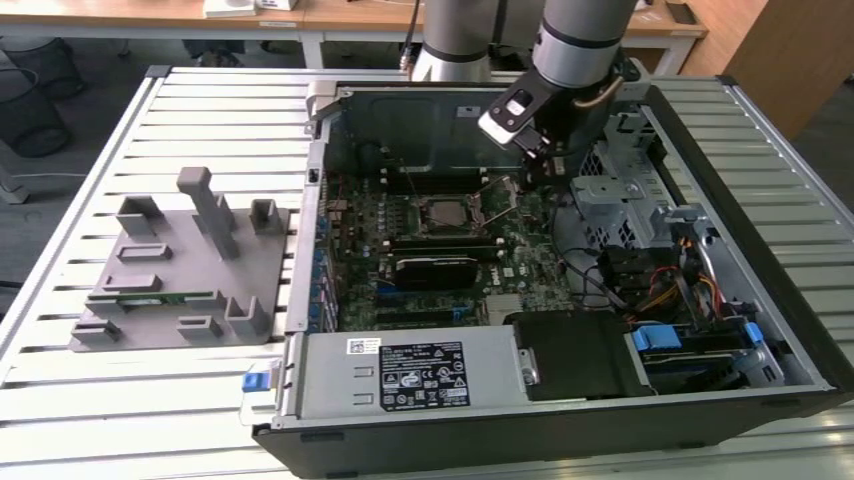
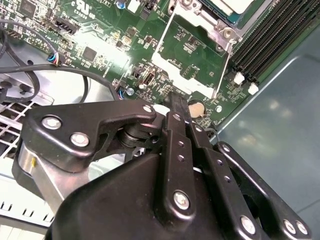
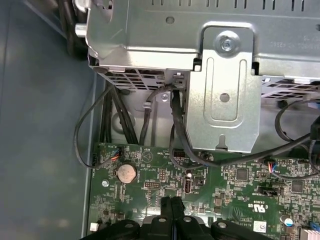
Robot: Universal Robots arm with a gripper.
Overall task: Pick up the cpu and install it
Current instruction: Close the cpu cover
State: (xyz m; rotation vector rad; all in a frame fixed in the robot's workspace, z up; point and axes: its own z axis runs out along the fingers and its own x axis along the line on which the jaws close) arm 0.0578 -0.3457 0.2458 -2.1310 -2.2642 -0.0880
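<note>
Over the open computer case [image 1: 534, 445] on the slatted bench [image 1: 134, 400], the exterior view shows my end effector [image 1: 541, 180] hanging low above the green motherboard [image 1: 534, 265]. The cpu [image 1: 445, 213] lies in its socket just beside the fingertips, toward the exterior view's left. A grey fixture [image 1: 174, 270] stands well apart on that side.

In the second wrist view, the black fingers [image 2: 180, 107] are pressed together with nothing between them. They sit near the socket's metal frame [image 2: 192, 60], which is swung open. Beyond it I see the cpu's pale top [image 2: 227, 5].

In the first wrist view, the closed tips [image 3: 166, 207] point at the board, with a coin cell [image 3: 126, 172] near and a metal drive cage [image 3: 220, 100] beyond.
</note>
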